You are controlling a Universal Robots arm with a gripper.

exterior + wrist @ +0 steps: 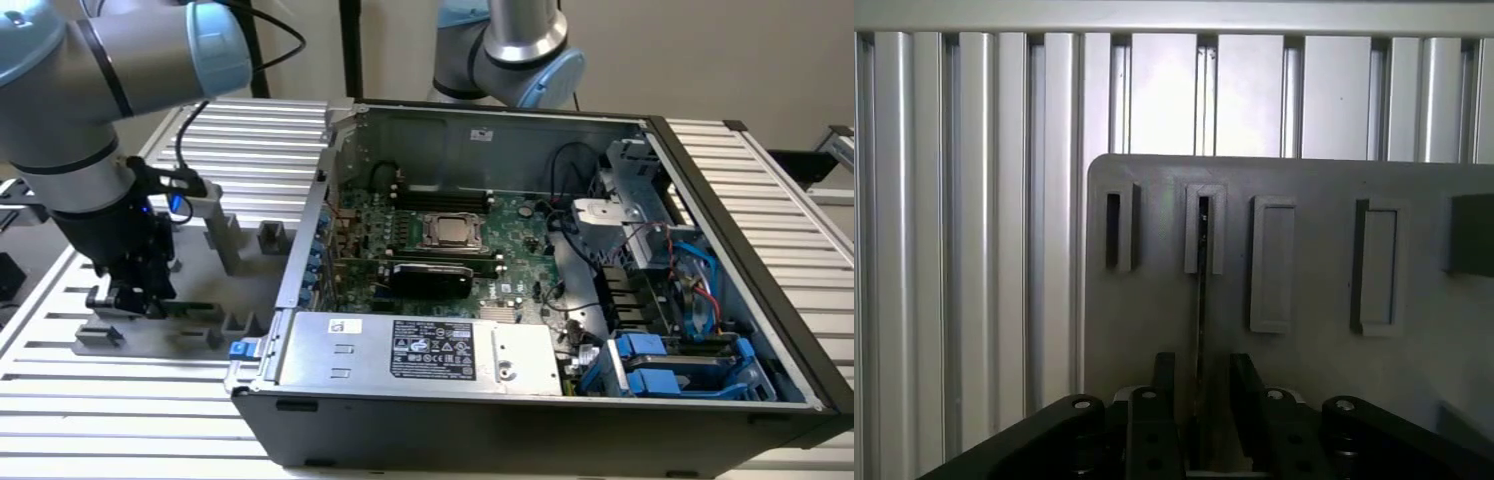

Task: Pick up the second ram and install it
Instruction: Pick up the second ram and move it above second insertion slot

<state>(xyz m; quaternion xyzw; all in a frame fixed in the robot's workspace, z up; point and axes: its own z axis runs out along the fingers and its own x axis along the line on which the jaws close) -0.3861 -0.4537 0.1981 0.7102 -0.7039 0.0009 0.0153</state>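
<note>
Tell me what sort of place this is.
Probably a robotics lab or test cell for computer assembly: an open PC case with its motherboard exposed sits on a slatted aluminium table, and a robot arm hangs over a grey fixture plate that holds a ram stick.

Arm (80,110): grey segments, pale blue joint caps, elbow raised at the exterior view's left, forearm dropping straight down.
Wrist (114,215): vertical, black.
Gripper (130,300): black, pointing downward; fingers (1164,390) parallel, parted by a gap.
</note>
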